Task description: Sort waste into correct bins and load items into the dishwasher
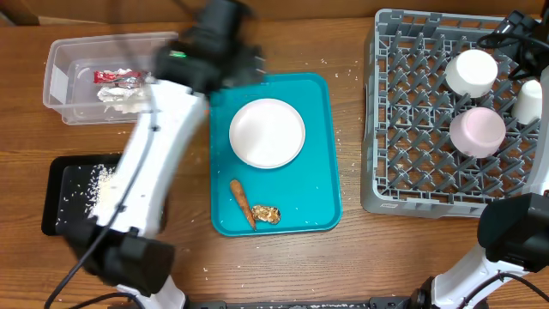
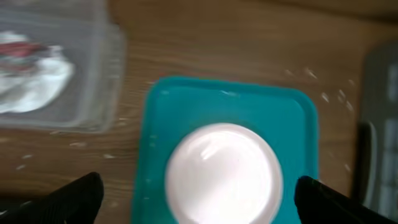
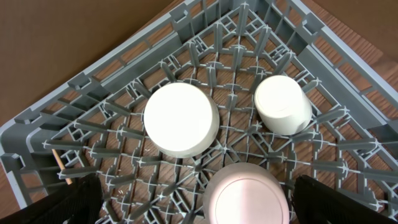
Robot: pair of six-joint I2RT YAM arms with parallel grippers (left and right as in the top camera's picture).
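The left fingers stand wide apart, holding nothing, behind and left of the white plate on the teal tray. A sausage stick and a brown lump lie nearer on it. The wrapper and napkins sit in the clear tub, far left. Rice lies in the black tray. The right fingers, wide apart and empty, hang over the grey rack, which holds the pink bowl, pale bowl and cup.

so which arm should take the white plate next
Left, probably. The left end effector is open and hovers behind and left of the round white plate on the teal tray. The right end effector is off over the dish rack, apart from the tray.
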